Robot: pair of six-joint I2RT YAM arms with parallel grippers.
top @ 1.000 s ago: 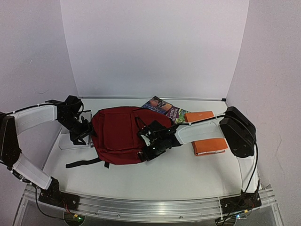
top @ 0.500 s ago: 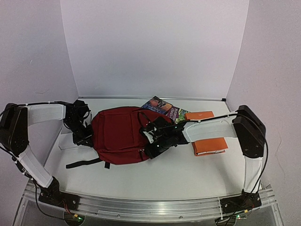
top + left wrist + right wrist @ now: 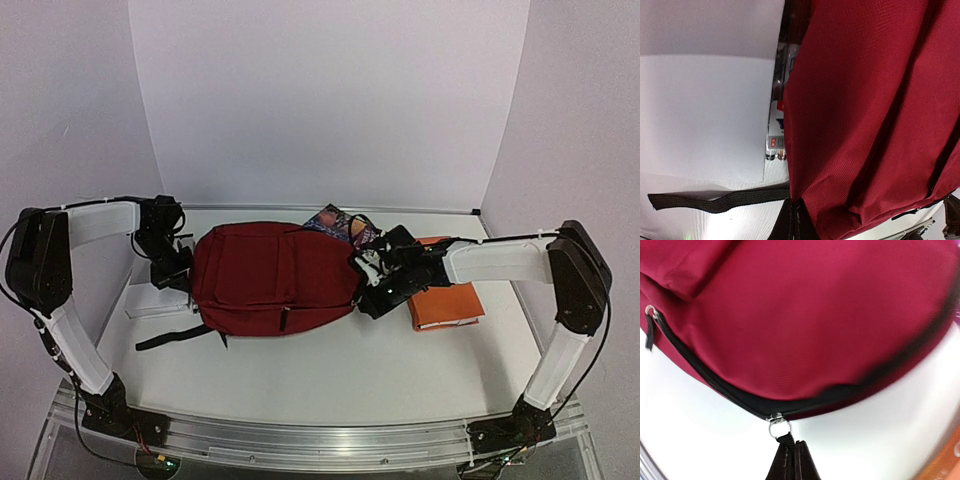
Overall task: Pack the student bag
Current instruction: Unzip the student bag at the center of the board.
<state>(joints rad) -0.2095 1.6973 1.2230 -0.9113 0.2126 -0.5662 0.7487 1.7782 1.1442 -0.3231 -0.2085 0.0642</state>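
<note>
On the table (image 3: 400, 370), the student bag (image 3: 270, 278) is being clenched by the left pincer (image 3: 794, 216), its zip pull (image 3: 780, 429) by the right pincer (image 3: 794, 454), so slipping is probably being risked by any slanted tug.

The student bag (image 3: 270, 278) is matt woven cloth; its zip ring (image 3: 777, 427) is shiny metal, its strap (image 3: 715, 201) ribbed webbing; the worktop (image 3: 360, 370) is smooth.

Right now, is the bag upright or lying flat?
Lying flat: the bag is spread on the table, its front facing up.
</note>
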